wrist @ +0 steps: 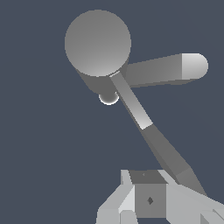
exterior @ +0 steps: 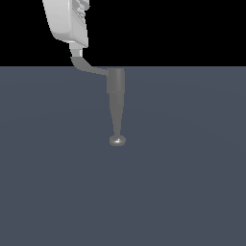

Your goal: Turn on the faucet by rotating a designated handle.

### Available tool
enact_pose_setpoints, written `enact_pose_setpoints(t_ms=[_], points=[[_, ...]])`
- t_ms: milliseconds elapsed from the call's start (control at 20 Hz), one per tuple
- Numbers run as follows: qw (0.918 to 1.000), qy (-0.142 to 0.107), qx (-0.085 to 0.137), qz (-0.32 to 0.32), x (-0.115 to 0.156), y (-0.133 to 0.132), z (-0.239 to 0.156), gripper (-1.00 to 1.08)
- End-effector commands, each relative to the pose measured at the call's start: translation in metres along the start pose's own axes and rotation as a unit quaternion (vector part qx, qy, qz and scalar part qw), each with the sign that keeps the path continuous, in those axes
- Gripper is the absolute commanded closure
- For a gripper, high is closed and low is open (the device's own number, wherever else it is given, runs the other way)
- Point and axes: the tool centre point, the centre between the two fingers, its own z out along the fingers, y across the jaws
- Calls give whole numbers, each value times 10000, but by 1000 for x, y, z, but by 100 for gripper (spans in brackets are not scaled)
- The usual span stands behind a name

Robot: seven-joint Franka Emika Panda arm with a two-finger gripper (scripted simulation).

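Closest to the wrist camera sits the white tool (wrist: 151,199), its blocky fingers (wrist: 127,199) filling the lower edge of that view, with the far end of the handle (wrist: 168,157) running down right against them. Whether the fingers are actually clamped on the lever or only resting beside it I cannot tell; the gap between them is hidden.

From the exterior view, the tool (exterior: 77,48) hangs down from the top at the exterior view's left, tilted, and its tip meets the flared end of the handle (exterior: 89,68). That thin grey lever bends and runs sideways to join the top of the faucet (exterior: 116,96), a dull-grey cylinder that narrows to a slim stem and ends in a shiny rounded disc (exterior: 117,140) on the flat blue-grey bench (exterior: 192,182).

Seen from the wrist, the faucet (wrist: 97,43) shows its round end face, the shiny disc (wrist: 108,98) peeping out from behind it, and a second stubby grey arm (wrist: 168,70) with a pale rounded tip pointing off to one side.
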Motion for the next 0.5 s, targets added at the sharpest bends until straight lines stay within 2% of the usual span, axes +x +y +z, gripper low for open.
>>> enact_pose_setpoints(t_ms=[0, 150, 450], points=[[10000, 5, -41, -12, -1, 10, 2, 108], [10000, 2, -4, -2, 0, 8, 0, 108], [10000, 2, -13, -4, 16, 25, 0, 108]])
